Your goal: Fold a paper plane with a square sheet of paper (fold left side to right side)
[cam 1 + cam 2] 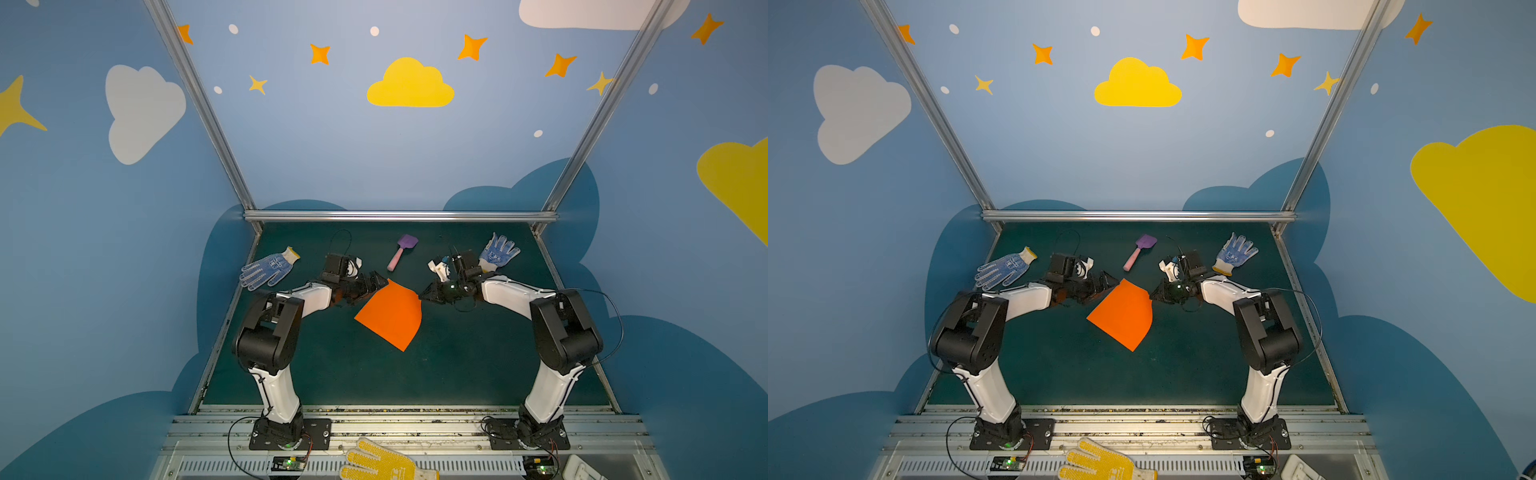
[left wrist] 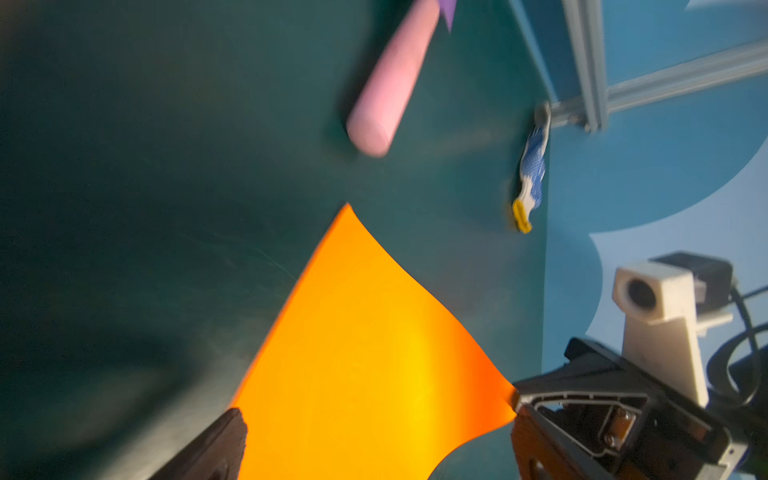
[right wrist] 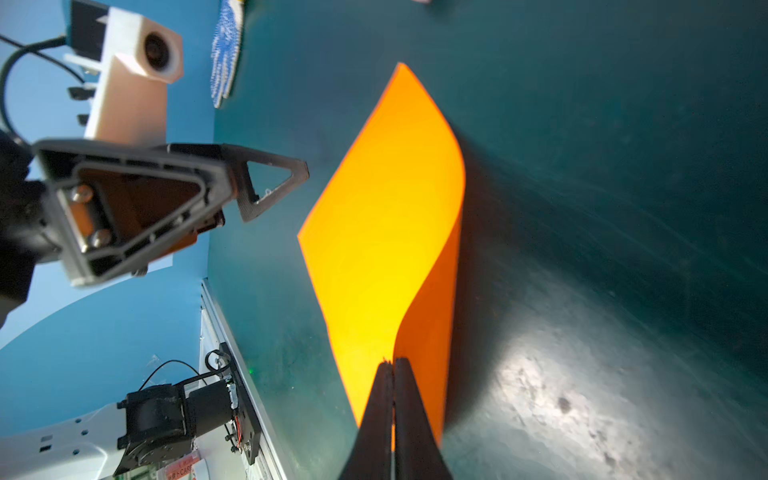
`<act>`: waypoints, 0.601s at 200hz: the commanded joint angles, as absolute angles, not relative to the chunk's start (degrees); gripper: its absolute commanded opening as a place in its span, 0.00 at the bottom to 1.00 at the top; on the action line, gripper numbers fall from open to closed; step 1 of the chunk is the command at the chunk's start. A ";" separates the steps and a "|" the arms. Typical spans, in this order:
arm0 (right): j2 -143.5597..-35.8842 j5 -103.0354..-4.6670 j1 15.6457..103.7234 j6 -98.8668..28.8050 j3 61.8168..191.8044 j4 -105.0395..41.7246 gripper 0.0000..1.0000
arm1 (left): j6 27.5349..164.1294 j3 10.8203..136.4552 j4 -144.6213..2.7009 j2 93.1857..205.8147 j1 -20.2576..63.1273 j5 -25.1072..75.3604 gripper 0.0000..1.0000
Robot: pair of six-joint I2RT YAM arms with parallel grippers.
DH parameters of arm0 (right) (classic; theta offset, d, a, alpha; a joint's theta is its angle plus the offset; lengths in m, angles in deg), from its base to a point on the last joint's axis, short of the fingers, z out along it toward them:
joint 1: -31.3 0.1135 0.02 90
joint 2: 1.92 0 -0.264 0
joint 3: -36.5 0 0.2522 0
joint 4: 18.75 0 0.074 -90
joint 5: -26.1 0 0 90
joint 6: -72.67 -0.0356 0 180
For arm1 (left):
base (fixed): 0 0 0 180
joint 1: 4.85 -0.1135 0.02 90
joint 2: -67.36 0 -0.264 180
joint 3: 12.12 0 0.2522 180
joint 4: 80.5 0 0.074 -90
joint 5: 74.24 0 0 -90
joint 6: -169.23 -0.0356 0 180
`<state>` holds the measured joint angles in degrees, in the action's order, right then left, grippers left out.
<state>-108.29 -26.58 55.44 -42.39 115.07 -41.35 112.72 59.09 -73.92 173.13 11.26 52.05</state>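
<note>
The square sheet of paper (image 1: 390, 318) (image 1: 1121, 318) is bright orange and lies cornerwise on the green mat (image 1: 478, 365). Its right corner is lifted, so that side curls up (image 3: 390, 232). My right gripper (image 1: 422, 296) (image 1: 1152, 295) (image 3: 392, 363) is shut on that raised corner, also seen in the left wrist view (image 2: 517, 399). My left gripper (image 1: 380, 283) (image 1: 1111, 281) (image 2: 374, 428) is open at the sheet's far-left edge, and the orange paper (image 2: 365, 365) fills the gap between its fingers. Whether they touch it is unclear. No paper plane shows.
A purple-headed, pink-handled spatula (image 1: 401, 251) lies just beyond the sheet. Blue dotted gloves lie at the back left (image 1: 268, 268) and back right (image 1: 498, 251). A yellow dotted glove (image 1: 382, 461) rests on the front rail. Aluminium frame bars (image 1: 399, 215) border the mat.
</note>
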 commanded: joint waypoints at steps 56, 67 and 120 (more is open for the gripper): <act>-111.75 -25.75 54.00 -44.75 111.67 -34.94 0.00 | 113.60 57.88 -74.93 177.62 13.61 47.79 1.00; -112.28 -25.42 53.98 -45.39 111.05 -33.76 0.00 | 113.37 57.76 -74.66 178.16 13.69 47.49 1.00; -114.15 -24.27 53.91 -48.42 108.59 -29.10 0.23 | 113.57 56.66 -75.00 179.35 14.04 47.09 1.00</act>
<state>-113.25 -25.47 54.24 -46.63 109.79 -32.45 113.99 58.63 -77.55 175.91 13.60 50.34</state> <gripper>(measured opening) 0.146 0.997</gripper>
